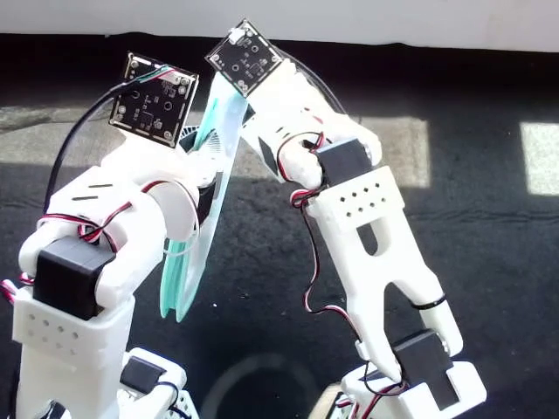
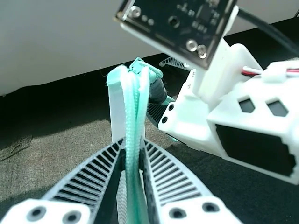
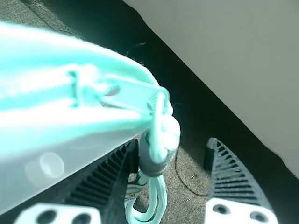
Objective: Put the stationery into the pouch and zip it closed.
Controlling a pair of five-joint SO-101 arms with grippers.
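The left gripper clamps the pouch edge aloft. The right gripper gapes around the zip pull, gripping nothing. Closing off-centre, it could knock the pull away.

Harsh sun patches, deep shadows, blurred close-ups

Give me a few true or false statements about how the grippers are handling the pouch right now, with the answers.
1. The pouch is held up in the air. True.
2. The left gripper is open and clear of the pouch. False: it is shut on the pouch's zipper edge.
3. The right gripper has its jaws apart. True; the zipper pull sits between them, beside one finger.
4. The pouch is red. False: it is mint green.
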